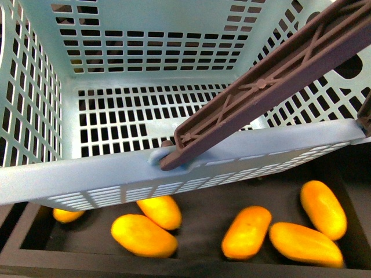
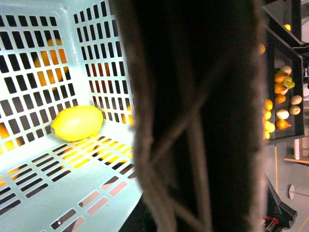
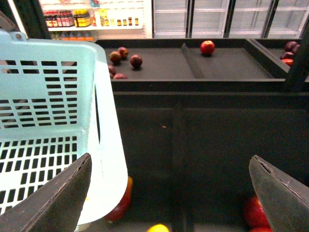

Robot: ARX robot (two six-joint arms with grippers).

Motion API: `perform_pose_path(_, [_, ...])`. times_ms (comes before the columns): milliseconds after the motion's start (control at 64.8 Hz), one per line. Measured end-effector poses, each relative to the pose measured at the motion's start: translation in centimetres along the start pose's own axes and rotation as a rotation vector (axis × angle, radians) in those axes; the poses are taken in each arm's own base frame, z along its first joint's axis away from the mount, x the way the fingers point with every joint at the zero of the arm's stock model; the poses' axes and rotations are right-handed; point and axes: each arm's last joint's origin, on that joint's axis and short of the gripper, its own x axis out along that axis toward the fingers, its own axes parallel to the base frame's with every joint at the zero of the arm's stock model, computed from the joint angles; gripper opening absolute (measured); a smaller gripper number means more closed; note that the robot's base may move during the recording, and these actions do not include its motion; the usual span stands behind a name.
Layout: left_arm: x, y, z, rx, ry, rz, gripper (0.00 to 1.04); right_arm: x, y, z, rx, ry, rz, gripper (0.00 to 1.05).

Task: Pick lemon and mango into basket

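we see lemon (image 2: 77,123) already in basket (image 1: 87,179), so we'd take the lower-right mango (image 1: 305,244), long axis across front view, nearest right fingers (image 3: 58,198), spread and empty; left fingers unseen

The right gripper (image 3: 170,162) is held with its jaws spread wide. Its two dark grey fingers (image 3: 58,198) show in the right wrist view, well apart from each other. Each is a broad, flat wedge with a matte, slightly rough face, narrowing to a rounded tip. Nothing is held in the wide gap between them. The fingers touch nothing. The left gripper is hidden in its own wrist view.
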Motion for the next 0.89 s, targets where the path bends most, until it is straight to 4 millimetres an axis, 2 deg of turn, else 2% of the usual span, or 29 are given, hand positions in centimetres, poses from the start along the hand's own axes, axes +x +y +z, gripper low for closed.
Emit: perform_pose_path(895, [-0.19, 0.25, 0.40, -0.003, -0.020, 0.011, 0.05, 0.00, 0.02, -0.01, 0.000, 0.000, 0.004, 0.96])
